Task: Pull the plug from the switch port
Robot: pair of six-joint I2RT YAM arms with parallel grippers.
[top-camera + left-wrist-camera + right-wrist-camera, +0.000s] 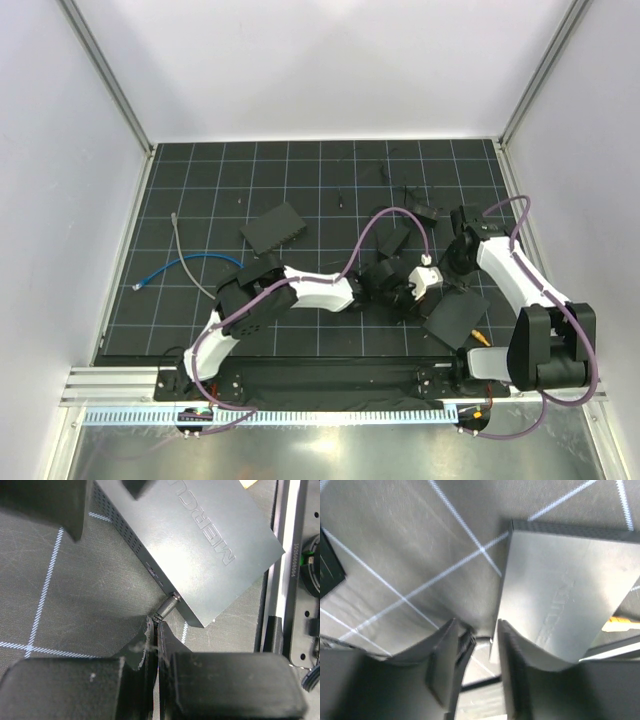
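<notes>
The small black barrel plug (169,605) is sitting in the side port of the dark grey metal box-shaped switch (200,535), which is lying near the desk's (300,180) near right corner. The left jaws are pressing fully together on the plug's tail. The right jaws are standing partly open beside the switch's edge, gripping nothing.

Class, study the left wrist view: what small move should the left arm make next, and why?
Probably draw the left end effector straight back along the axis of the plug, away from the switch. Its fingers are closed on the plug's rear tip, and the plug sits in its port. The right end effector is open, so pull gently.
</notes>
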